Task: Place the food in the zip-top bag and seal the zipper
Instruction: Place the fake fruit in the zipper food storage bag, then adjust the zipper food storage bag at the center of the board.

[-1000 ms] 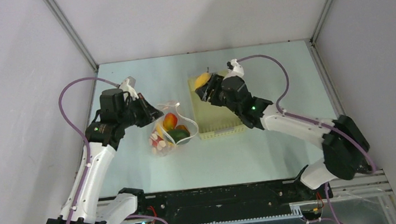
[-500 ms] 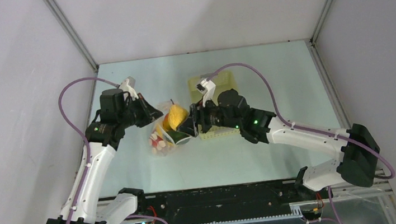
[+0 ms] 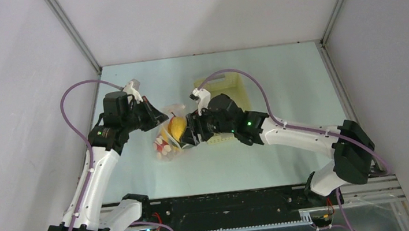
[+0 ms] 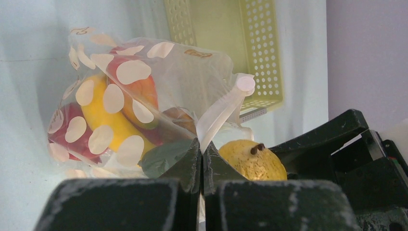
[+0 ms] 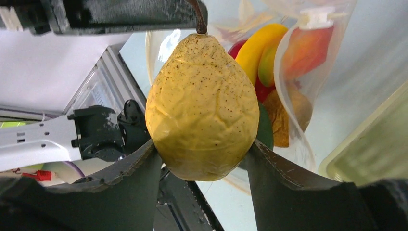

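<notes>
Mostly loaded, I'd say, but not finished. The zip-top bag (image 4: 192, 82) sits left of the worktop's middle, toward the left edge, and it already has a banana (image 4: 103, 115), red fruits (image 4: 60, 125), an orange-red piece (image 5: 305, 48) and a dark green piece (image 4: 166, 156) inside.

The left gripper (image 4: 202, 149) is clamped on the bag's mouth edge right at the zipper (image 4: 221, 113), holding it up and open. The right gripper (image 5: 199, 154) has its jaws squeezed on a yellow pear (image 5: 202, 106), which hangs right at the mouth and isn't inside yet.

The pale yellow basket (image 4: 264, 48) is just to the right of the bag, and I see no food in the part that shows.

So my guess at what's left: drop the pear in, then run the zipper shut, since it's wide open right now.
</notes>
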`<act>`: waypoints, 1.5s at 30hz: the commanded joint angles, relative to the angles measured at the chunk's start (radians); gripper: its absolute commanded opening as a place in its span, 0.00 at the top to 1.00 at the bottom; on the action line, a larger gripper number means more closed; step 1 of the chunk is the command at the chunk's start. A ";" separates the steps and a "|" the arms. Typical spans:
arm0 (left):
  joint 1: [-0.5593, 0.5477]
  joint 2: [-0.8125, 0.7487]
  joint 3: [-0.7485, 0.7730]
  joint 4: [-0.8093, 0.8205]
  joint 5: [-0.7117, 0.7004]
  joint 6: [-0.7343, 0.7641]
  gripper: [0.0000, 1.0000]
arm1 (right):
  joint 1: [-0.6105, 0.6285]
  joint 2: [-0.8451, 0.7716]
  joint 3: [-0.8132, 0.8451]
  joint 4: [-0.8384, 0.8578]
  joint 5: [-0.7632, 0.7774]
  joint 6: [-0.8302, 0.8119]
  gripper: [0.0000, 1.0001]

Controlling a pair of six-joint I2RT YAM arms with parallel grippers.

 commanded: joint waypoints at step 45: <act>0.010 -0.013 0.022 0.016 0.014 0.012 1.00 | -0.034 -0.118 0.021 -0.196 0.414 0.043 0.08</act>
